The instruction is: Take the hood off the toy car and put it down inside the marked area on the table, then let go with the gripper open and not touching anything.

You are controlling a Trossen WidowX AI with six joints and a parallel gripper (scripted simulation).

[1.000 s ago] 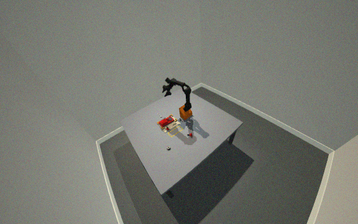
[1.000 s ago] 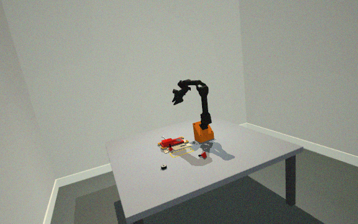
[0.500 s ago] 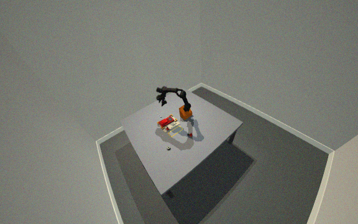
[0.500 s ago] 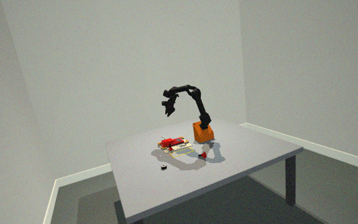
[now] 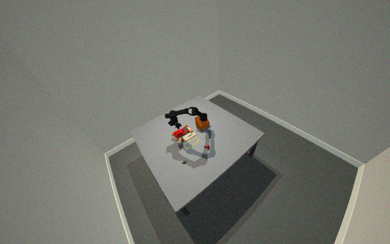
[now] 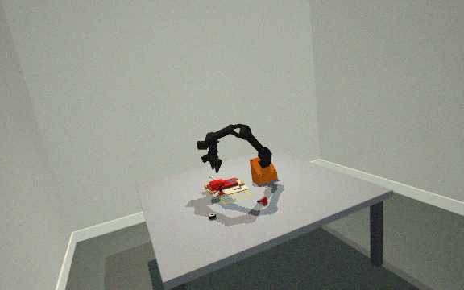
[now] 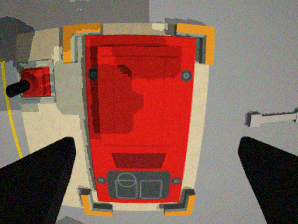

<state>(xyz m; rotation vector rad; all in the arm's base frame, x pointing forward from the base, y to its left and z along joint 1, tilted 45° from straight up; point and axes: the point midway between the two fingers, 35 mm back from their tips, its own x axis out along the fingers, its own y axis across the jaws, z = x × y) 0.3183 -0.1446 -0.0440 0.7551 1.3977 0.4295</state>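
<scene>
While the gripper (image 6: 214, 163) hangs wide open and holds nothing, the toy car (image 6: 224, 184) below wears its red hood (image 7: 143, 106) — the marked area (image 6: 236, 196) beside it.

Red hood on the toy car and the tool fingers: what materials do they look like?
Hood: looks like matte painted plastic or wood; flat red, no glare, screw-like dots at the corners. Tool fingers: plain black and featureless, maybe plastic or rubber; the surface is too dark to tell.
</scene>
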